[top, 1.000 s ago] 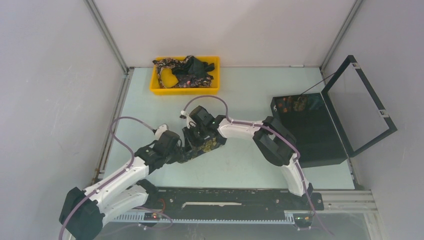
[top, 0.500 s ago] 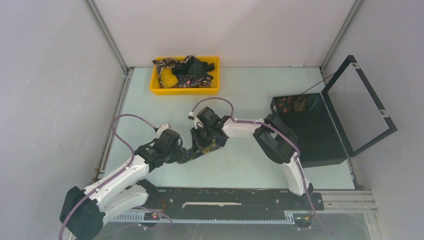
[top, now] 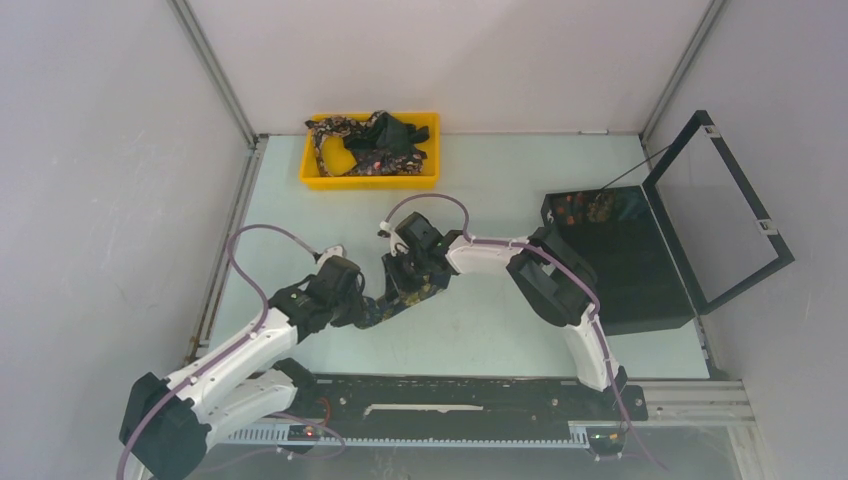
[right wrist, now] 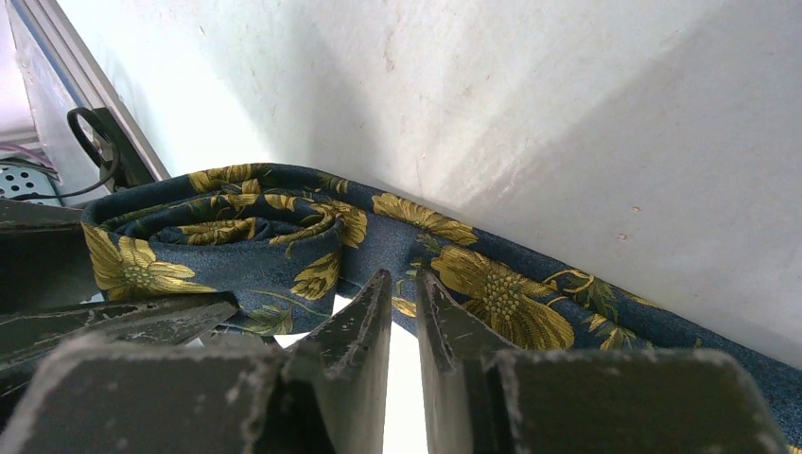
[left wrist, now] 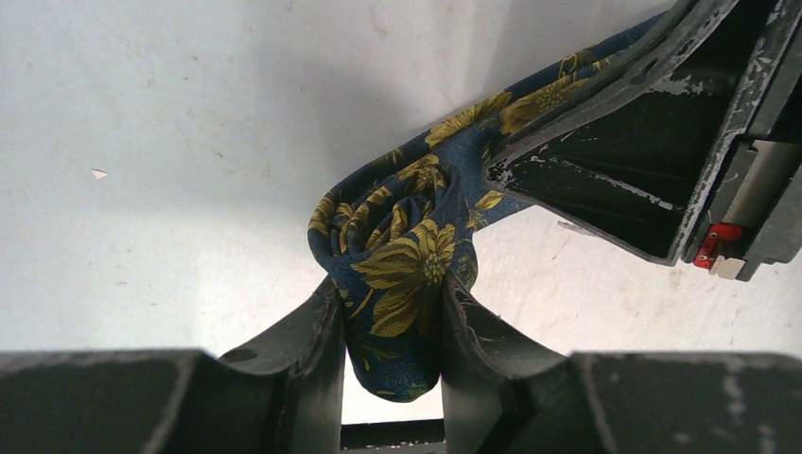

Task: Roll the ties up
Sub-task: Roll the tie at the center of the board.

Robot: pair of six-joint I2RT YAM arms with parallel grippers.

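Since a second ago, the right wrist has been shifted slightly toward 3 o'clock, and the tie point(left wrist: 407, 255) between the wrists looks much the same. The tie is held just off the surface point(top: 480, 330) near its centre. Its rolled end is clamped firmly between the jaws of the left gripper point(left wrist: 388, 322), and its flat tail runs off toward 2 o'clock in the left wrist view.

The jaws of the right gripper point(right wrist: 397, 293) are drawn almost together at the tail just beside the coil; whether fabric is nipped between them cannot be told.

More ties point(top: 375, 145) are heaped in the yellow tray point(top: 312, 178) at 12 o'clock, and a black box point(top: 640, 290) stands open at 3 o'clock.

Rolling is judged to be under way, with only a few turns wound. Next, the tail should be kept taut while the coil is turned further, so that the layers are not slackened.
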